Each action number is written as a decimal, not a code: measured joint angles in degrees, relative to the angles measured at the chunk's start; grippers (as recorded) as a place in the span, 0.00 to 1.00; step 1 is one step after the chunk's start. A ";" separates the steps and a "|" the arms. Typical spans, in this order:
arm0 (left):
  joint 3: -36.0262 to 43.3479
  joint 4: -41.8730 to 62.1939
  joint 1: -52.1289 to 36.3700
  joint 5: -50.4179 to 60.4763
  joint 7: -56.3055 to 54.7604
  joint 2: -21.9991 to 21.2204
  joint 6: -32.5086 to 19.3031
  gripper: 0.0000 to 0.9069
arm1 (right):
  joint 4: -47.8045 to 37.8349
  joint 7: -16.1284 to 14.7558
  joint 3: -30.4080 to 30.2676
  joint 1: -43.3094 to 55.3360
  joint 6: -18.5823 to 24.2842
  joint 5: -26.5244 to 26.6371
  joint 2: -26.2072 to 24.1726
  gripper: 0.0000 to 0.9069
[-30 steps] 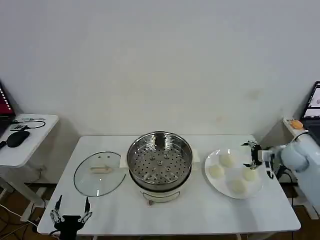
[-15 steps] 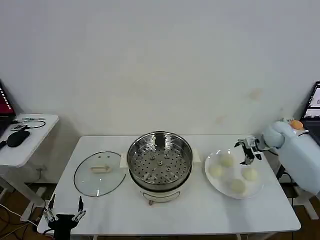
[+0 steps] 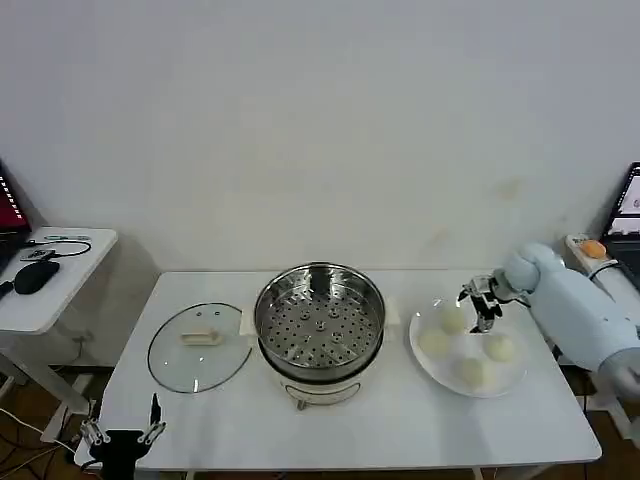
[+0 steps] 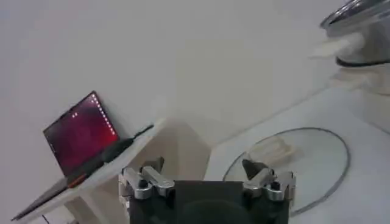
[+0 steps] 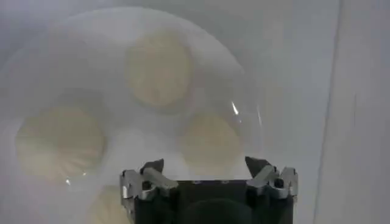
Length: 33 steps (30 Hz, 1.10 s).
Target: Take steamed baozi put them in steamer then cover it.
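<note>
Several round cream steamed baozi (image 3: 453,322) lie on a white plate (image 3: 515,378) at the table's right. My right gripper (image 3: 478,305) hovers open above the plate's far side, over the rearmost bun, holding nothing. In the right wrist view its open gripper (image 5: 204,165) frames one baozi (image 5: 210,141), with others (image 5: 159,68) beyond. The steel steamer (image 3: 320,320) stands uncovered mid-table, its perforated tray bare. The glass cover (image 3: 199,345) lies flat to the steamer's left. My left gripper (image 3: 120,432) waits open, raised, at the front left corner, and its wrist view shows the gripper (image 4: 203,165) facing the cover (image 4: 304,158).
A small side table (image 3: 60,280) with a mouse and cables stands to the left, with a laptop (image 4: 79,131) on it. Bare tabletop runs along the front edge in front of the steamer and plate.
My right gripper has swung in from the plate's right edge to above the rear baozi. The left gripper has shifted slightly at the front left corner.
</note>
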 measured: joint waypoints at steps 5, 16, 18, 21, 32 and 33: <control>-0.34 0.00 0.21 0.01 -0.09 0.03 -0.22 1.00 | -2.12 -0.15 -0.43 0.17 0.12 -1.08 1.52 0.93; -0.43 -0.55 0.27 0.06 -0.07 0.03 -0.41 1.00 | -5.44 0.51 -0.55 0.26 0.51 -2.43 3.79 0.79; -0.40 -0.70 0.35 0.11 -0.03 0.03 -0.43 1.00 | -5.81 0.66 -0.50 0.25 0.54 -2.50 4.15 0.74; -0.39 -0.89 0.47 0.16 0.02 0.05 -0.52 1.00 | -6.30 0.80 -0.40 0.24 0.54 -2.56 4.58 0.68; 0.05 -1.14 0.94 0.23 -0.21 -0.16 -0.84 1.00 | -5.40 0.73 -1.15 1.32 0.71 -1.46 3.64 0.60; 0.08 -1.14 0.94 0.23 -0.26 -0.16 -0.87 1.00 | -5.06 0.67 -1.32 1.52 0.62 -1.19 3.38 0.60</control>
